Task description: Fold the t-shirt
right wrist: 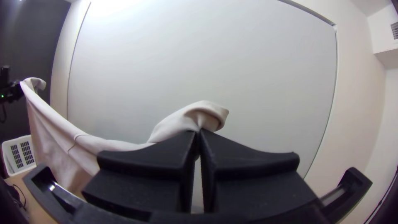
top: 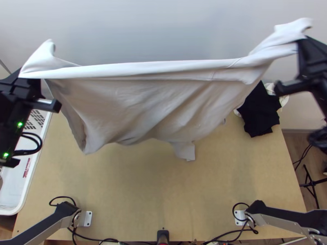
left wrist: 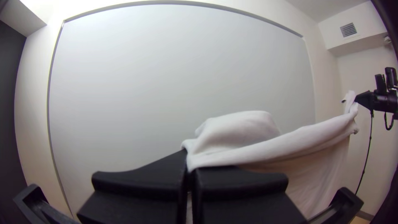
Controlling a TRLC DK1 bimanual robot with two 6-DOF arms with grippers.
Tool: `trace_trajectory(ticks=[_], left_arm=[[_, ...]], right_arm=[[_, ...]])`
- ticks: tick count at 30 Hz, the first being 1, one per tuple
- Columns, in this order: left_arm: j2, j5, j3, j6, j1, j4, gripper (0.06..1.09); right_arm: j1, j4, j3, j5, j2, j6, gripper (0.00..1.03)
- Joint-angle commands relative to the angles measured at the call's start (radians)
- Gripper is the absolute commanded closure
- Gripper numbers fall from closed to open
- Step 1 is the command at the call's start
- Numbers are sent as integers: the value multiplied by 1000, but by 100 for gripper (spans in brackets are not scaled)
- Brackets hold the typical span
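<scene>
- White t-shirt (top: 155,102): held up over the far part of the light wooden desk (top: 122,183), stretched between both grippers; top edge pulled nearly straight, body hanging below in loose slanting creases. Not folded into a shape.
- Lower edge uneven; a small flap hangs lowest, right of middle in the top view. Can't tell if it touches the desk.
- Left gripper (top: 25,78): at the top view's left side, up at one end of the shirt's top edge. Left wrist view: fingers (left wrist: 145,178) closed together on a pinch of white fabric, loose bulge of cloth standing above the tips.
- Right gripper (top: 301,45): at the top view's right side, at the opposite end of the top edge. Right wrist view: fingers (right wrist: 244,161) pressed together, cloth gathered between the tips, rounded fold sticking up past them.
- Black bunched cloth (top: 259,110): far right part of desk, pale cloth (top: 283,100) just beside it.
- White plastic basket (top: 11,212): left of desk, slotted side.
- Black cables (top: 96,239): along near edge of desk.
- Black tripod stand (top: 312,183): right of desk, on the floor.
- Large pale board (left wrist: 178,74): on the wall behind.
</scene>
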Motion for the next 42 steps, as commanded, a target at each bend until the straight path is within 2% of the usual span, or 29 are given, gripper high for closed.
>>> trace_trajectory(ticks=[1, 5, 11, 17, 22, 30, 34, 39, 42], left_arm=[[-96, -3, -51, 2, -2, 73, 105], [-186, -1, -111, 25, -2, 162, 105], [-334, 25, -240, 14, -2, 171, 105], [-387, 69, -239, 6, 0, 155, 105], [-386, 88, -206, -15, 0, 69, 105], [-378, 88, -156, -87, 2, -29, 105], [-380, 91, -160, -129, 2, -82, 105], [-398, 86, -255, -132, 5, -95, 105], [-417, 86, -363, -109, 5, -87, 105]], right_arm=[[23, -1, 7, 3, -92, 52, 100], [-46, -20, -5, -26, -181, 124, 100], [-141, -126, -19, -118, -270, 234, 100], [-149, -192, -16, -149, -309, 268, 100], [-159, -251, -16, -202, -310, 331, 100], [-162, -285, -19, -239, -284, 340, 100], [-161, -333, -47, -253, -273, 386, 100], [-162, -317, -125, -259, -273, 388, 100], [-161, -274, -249, -258, -280, 363, 100]])
